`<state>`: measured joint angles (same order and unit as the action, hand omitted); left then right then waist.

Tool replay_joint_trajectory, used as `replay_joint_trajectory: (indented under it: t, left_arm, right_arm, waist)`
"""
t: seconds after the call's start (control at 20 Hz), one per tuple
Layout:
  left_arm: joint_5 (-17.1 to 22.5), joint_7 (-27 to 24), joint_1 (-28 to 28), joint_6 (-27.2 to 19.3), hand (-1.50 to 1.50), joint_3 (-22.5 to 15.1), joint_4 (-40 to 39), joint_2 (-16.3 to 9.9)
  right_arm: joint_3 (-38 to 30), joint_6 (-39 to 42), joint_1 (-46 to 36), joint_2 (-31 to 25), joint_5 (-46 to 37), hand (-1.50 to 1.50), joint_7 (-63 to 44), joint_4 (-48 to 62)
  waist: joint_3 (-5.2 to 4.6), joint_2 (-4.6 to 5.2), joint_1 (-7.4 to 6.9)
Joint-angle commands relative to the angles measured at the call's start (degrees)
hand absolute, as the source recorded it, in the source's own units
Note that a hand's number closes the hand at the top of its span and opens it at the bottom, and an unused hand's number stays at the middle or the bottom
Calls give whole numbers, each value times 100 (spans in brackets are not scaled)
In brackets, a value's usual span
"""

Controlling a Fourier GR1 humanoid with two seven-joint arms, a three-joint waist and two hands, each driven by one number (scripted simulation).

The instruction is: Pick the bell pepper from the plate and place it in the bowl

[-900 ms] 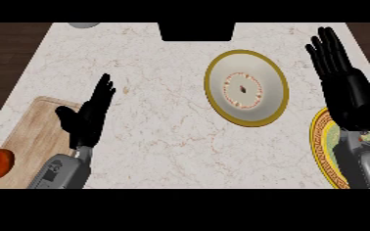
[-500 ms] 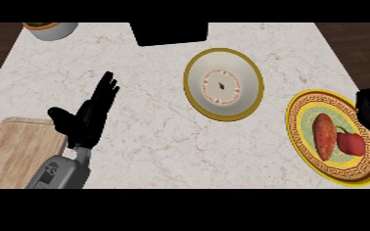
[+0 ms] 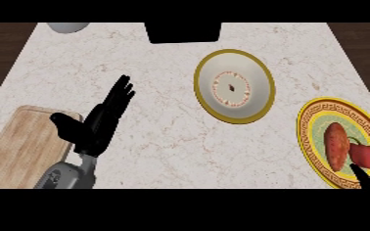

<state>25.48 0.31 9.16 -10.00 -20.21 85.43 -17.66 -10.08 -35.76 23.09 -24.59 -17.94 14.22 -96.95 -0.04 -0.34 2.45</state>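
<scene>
Bell pepper (image 3: 361, 155): one, on one plate (image 3: 312, 127); two bowls (image 3: 234, 85); left hand (image 3: 98, 122) open, empty.

Pale marble-look counter top (image 3: 173, 142), beige veining, smooth, matt. Light wooden cutting board (image 3: 29, 142) at lower left, visible grain, matt. White ceramic-looking bowl with gold rim (image 3: 234, 85), smooth, slight sheen. Yellow plate with patterned gold-and-red border (image 3: 312, 142), glazed look. Reddish bell pepper (image 3: 337, 145) on plate, smooth skin, dull. Black matt left hand (image 3: 98, 122), plastic-like, on grey metallic-looking forearm (image 3: 66, 176).
</scene>
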Motion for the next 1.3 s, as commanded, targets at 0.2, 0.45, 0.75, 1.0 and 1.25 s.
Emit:
replay_joint_trajectory:
  t: [0.2, 0.45, 0.75, 1.0, 1.25]
  left_arm:
    - [-150, -81, -49, 97, 0, -166, 11, 77]
    - [-41, 213, 162, 238, 0, -112, 194, 3]
    - [-63, 272, -138, 162, 0, -111, 249, 105]
    - [-104, 348, 97, 285, 0, 31, 174, 218]
    - [-313, 81, 31, 440, 0, 270, -97, 312]
  right_arm:
    - [-79, -126, 1231, -127, -2327, -150, -2565, -681]
    - [-86, 1585, 1059, -458, -2847, -150, -4587, -1531]
    - [613, 3258, 174, -282, -3126, -150, -6600, -2391]
    - [696, 4016, -795, -108, -3272, -150, -7586, -1833]
    - [61, 4250, -1088, -242, -2790, -150, -6988, -901]
  waist:
    - [-47, 98, -207]
    - [-34, 91, -355]
    - [-12, 59, -357]
    - [-2, 46, -289]
    - [3, 40, -242]
